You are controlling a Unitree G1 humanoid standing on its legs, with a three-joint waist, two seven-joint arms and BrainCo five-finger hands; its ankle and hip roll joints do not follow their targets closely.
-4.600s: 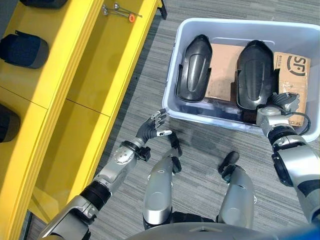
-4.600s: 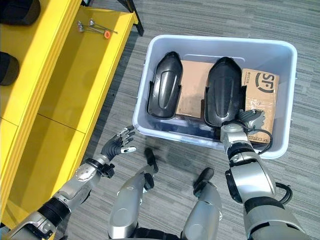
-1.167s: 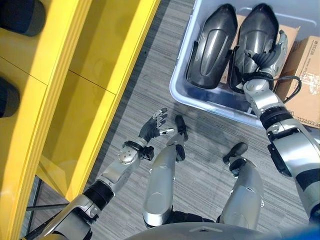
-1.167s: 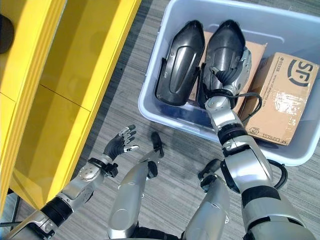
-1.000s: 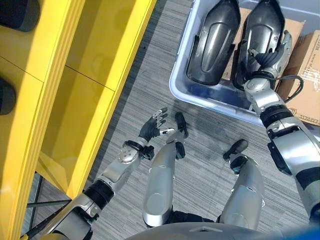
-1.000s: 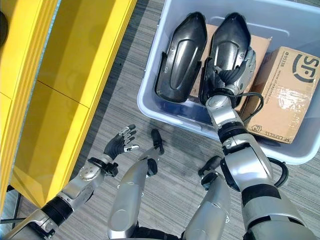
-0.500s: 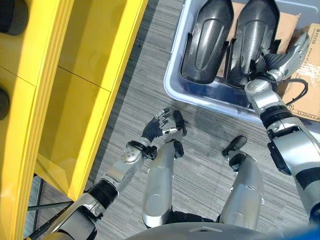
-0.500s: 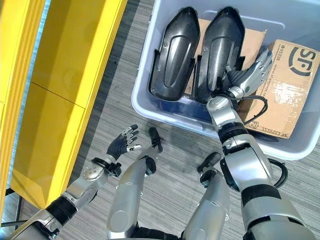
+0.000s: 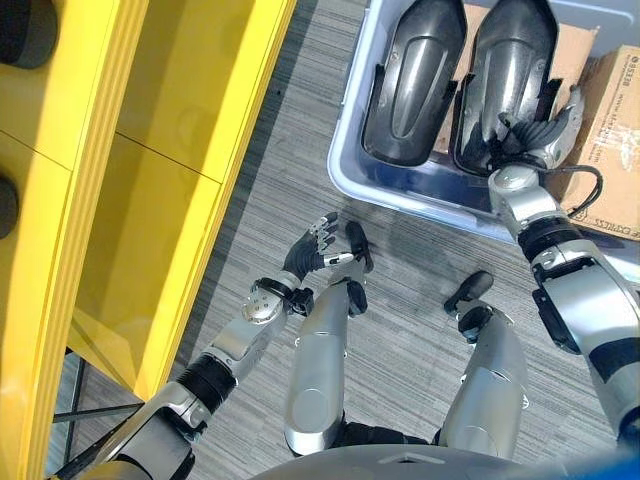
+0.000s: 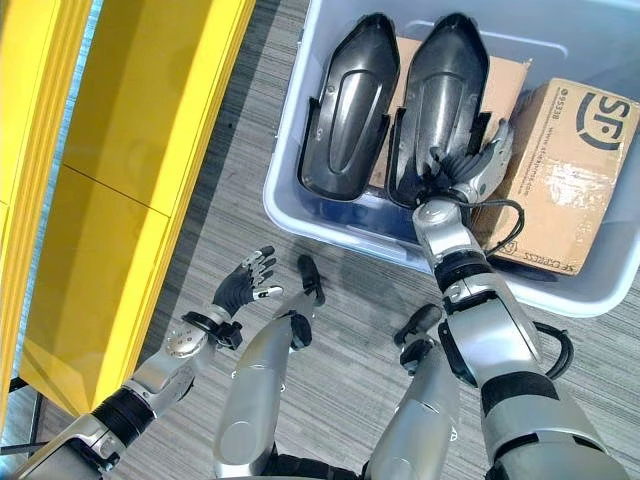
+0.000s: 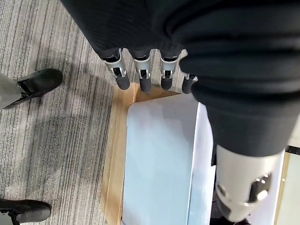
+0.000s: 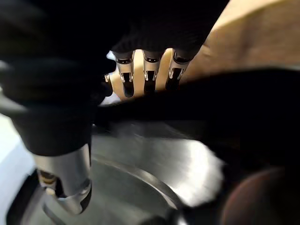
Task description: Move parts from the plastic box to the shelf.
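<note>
A pale blue plastic box stands on the floor ahead to my right. Two dark grey shell parts lie side by side in it, the left part and the right part. My right hand is at the near right rim of the right part. Its fingers reach almost straight past the rim, with the thumb over the shell's inner side. My left hand hangs open above the floor, short of the box. The yellow shelf runs along my left.
A brown cardboard carton lies in the box's right half, just beside my right hand, and flat cardboard lies under the parts. Two dark parts rest on the shelf's upper level. Grey striped carpet separates shelf and box.
My right hand, spread towards the carton half a second ago, has swung back onto the right part's rim. The left hand has stayed put.
</note>
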